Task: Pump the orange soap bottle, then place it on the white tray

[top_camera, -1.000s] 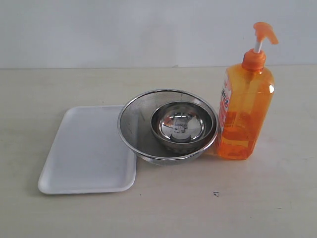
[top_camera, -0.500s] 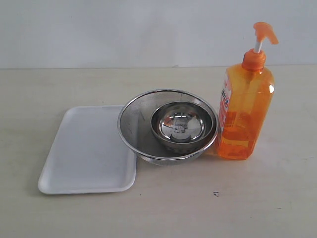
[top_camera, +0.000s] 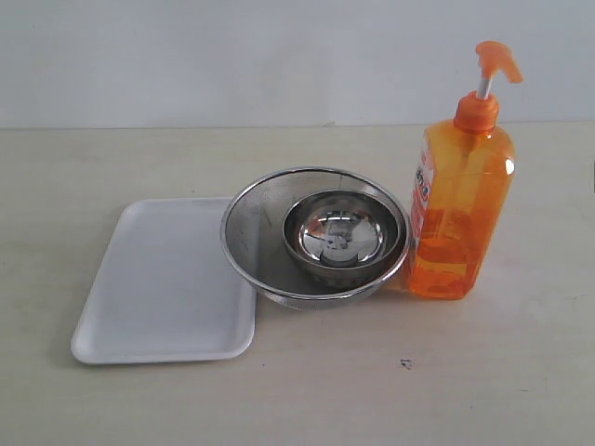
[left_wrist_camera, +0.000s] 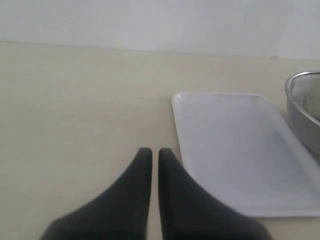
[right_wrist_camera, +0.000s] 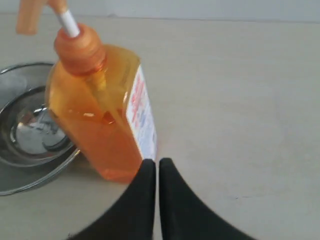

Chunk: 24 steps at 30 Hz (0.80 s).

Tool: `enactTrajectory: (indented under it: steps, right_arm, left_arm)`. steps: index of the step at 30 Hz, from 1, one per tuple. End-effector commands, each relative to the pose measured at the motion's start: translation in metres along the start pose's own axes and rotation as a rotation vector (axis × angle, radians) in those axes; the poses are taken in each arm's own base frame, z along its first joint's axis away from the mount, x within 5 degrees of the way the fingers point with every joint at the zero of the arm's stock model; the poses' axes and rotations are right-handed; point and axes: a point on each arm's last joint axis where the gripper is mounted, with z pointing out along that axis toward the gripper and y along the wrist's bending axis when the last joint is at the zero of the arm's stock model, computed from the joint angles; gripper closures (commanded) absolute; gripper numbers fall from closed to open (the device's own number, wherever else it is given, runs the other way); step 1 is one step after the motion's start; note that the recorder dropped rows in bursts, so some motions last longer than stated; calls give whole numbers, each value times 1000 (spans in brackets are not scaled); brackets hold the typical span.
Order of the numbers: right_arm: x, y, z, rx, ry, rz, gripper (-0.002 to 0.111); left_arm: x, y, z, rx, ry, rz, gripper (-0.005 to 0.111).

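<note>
Black left claw (left_wrist_camera: 155, 151) and right claw (right_wrist_camera: 157, 161) both pressed together, empty; one orange soap bottle (top_camera: 460, 214), one white tray (top_camera: 139, 297), two steel bowls (top_camera: 246, 232).

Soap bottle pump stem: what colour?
White stem, on the orange soap bottle; clearest in the right wrist view.

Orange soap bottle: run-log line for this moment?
stage: pre-grasp | orange soap bottle upright on table, pump up | white tray holds nothing | left end effector shut | right end effector shut, not on bottle
</note>
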Motion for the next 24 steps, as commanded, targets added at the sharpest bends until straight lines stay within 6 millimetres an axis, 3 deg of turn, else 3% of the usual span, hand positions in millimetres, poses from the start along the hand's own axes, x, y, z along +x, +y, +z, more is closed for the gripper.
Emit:
enactTrajectory:
  steps: [1, 7, 16, 19, 22, 23, 24]
  right_arm:
    - [1, 9, 9, -127, 51, -58, 109]
    - [7, 18, 17, -247, 134, -43, 109]
    - [2, 13, 22, -198, 89, -43, 104]
    - [0, 12, 22, -178, 64, -41, 82]
    - [-2, 11, 23, -166, 42, -26, 38]
    - [-2, 11, 23, -169, 37, -14, 8]
    - [-2, 11, 23, -171, 38, -16, 3]
  left_arm:
    - [0, 0, 0, 7, -16, 3, 102]
    - [0, 0, 0, 7, -16, 3, 102]
    - [0, 0, 0, 7, -16, 3, 102]
    - [0, 0, 0, 7, -16, 3, 102]
    - [0, 0, 0, 7, -16, 3, 102]
    - [0, 0, 0, 7, -16, 3, 102]
    - [0, 0, 0, 7, -16, 3, 102]
